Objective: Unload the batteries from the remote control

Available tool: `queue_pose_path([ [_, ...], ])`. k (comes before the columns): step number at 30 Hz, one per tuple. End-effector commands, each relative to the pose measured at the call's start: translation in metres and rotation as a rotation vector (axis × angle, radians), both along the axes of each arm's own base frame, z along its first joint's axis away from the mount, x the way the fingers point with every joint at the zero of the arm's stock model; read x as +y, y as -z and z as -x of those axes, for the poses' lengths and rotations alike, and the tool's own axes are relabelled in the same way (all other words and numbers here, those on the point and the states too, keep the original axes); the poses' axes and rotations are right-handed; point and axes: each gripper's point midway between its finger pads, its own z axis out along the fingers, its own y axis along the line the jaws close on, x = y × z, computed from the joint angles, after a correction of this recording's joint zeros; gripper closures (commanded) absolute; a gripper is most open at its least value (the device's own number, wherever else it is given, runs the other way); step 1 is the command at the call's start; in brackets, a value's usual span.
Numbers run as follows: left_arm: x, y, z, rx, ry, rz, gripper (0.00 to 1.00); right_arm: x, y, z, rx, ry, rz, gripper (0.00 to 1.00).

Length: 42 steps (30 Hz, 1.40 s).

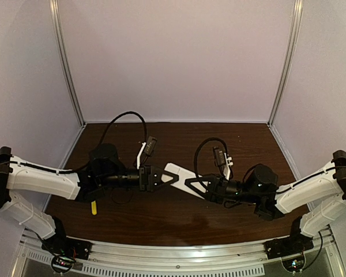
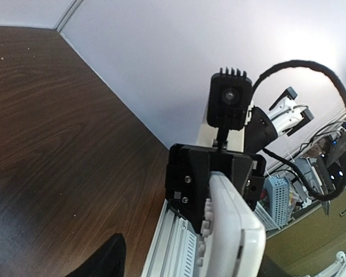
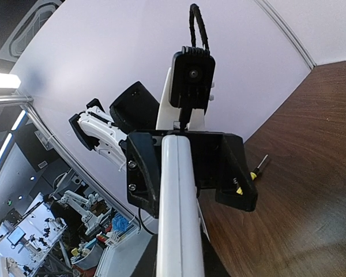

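Trouble would come from a slip: the remote control [image 1: 176, 172] hangs above the table [image 1: 161, 222] between the arms, with the right gripper [image 1: 194, 184] clamped on one end and the left gripper [image 1: 160, 178] bracketing the other, though I can't tell whether it is squeezing. No batteries show. If either arm twists unevenly, the remote could drop, or loosened cells could roll away.

Brightness: my top view was dim and soft
Source: a strip light [image 3: 1, 81] blew out white at my right wrist view's left edge
Focus: the remote control [image 3: 176, 231] blurred near my lens
Edges: wrist views bowed
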Motion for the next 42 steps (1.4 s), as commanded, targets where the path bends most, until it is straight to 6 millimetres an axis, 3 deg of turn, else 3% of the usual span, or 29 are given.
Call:
queue_pose_path([
  [1,0.006,-0.001,-0.011,-0.025,-0.069,-0.019,0.3,0.002,-0.011,0.001,-0.026,-0.007,-0.019,1.0],
  [7,0.017,0.009,-0.018,-0.034,-0.136,-0.066,0.1,-0.001,-0.001,-0.014,-0.012,0.087,0.037,1.0],
  [12,0.03,0.016,-0.023,-0.062,-0.202,-0.122,0.03,-0.006,0.015,-0.031,0.028,0.185,0.101,1.0],
  [19,0.048,0.03,-0.035,-0.108,-0.304,-0.219,0.03,-0.013,0.046,-0.055,0.1,0.321,0.197,1.0],
  [25,0.078,0.056,-0.067,-0.151,-0.513,-0.454,0.03,-0.005,0.053,-0.054,0.117,0.28,0.191,1.0],
  [31,0.114,0.068,-0.093,-0.194,-0.712,-0.652,0.03,0.004,0.057,-0.053,0.142,0.221,0.162,1.0],
  [35,0.125,0.061,-0.099,-0.212,-0.768,-0.687,0.03,0.013,0.057,-0.049,0.163,0.156,0.139,1.0],
  [42,0.123,0.053,-0.092,-0.275,-0.725,-0.645,0.04,0.017,0.063,-0.05,0.235,0.096,0.113,1.0],
])
